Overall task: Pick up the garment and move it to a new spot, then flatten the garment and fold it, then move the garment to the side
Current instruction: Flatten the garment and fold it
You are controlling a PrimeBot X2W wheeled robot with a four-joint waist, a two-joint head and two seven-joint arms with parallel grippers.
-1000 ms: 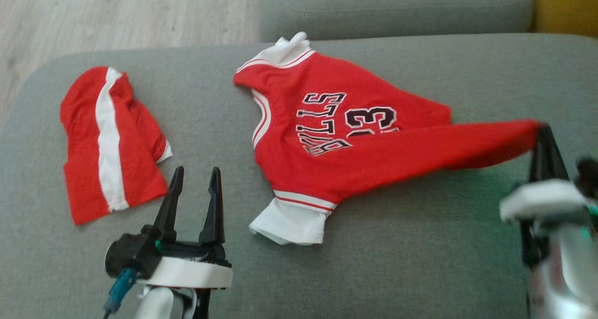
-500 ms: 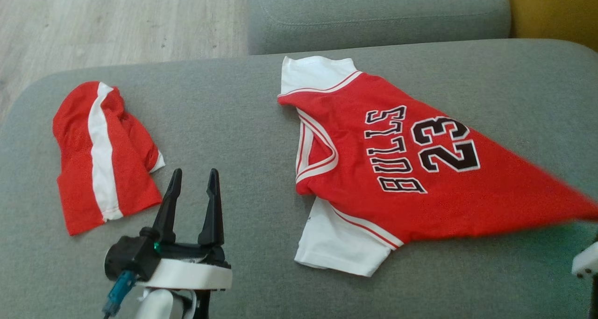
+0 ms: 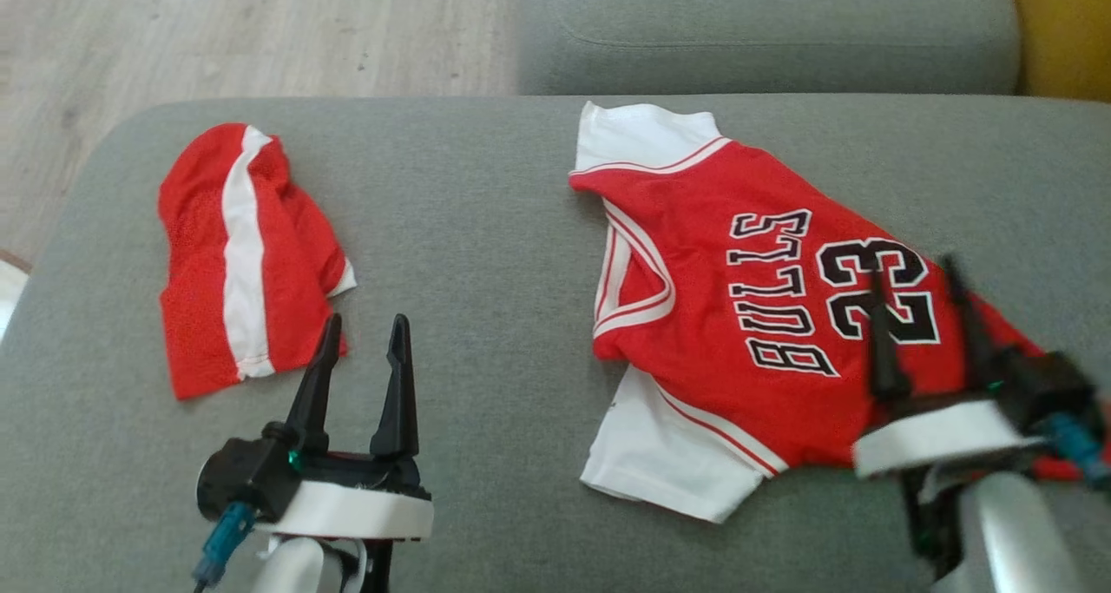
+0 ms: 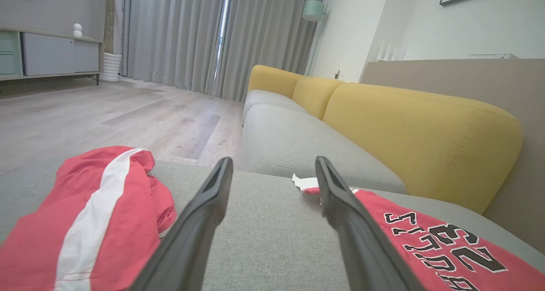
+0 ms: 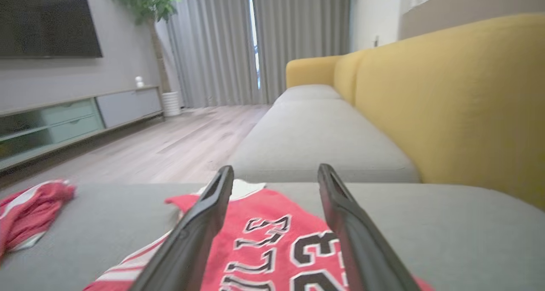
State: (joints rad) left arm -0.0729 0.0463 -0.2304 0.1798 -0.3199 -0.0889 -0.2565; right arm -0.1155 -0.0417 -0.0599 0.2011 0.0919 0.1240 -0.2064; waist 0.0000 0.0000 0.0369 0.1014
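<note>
Two garments lie on the grey sofa seat (image 3: 486, 228): one red jersey (image 3: 738, 315) and one pair of red shorts (image 3: 243, 263) with a white side stripe. They are well apart, with the shorts on the robot's left and the jersey on its right.

The jersey is spread mostly flat with its V-neck turned toward the shorts. It is red with black, white-edged "BULLS" and "23" lettering, striped white trim at the neck and armholes, and two white sleeves, one far and one near.

The left gripper (image 3: 364, 324) is between the garments, its two fingers spread with nothing between them. The right gripper (image 3: 911, 267) is over the jersey's right part, its two fingers also spread and holding no cloth.
</note>
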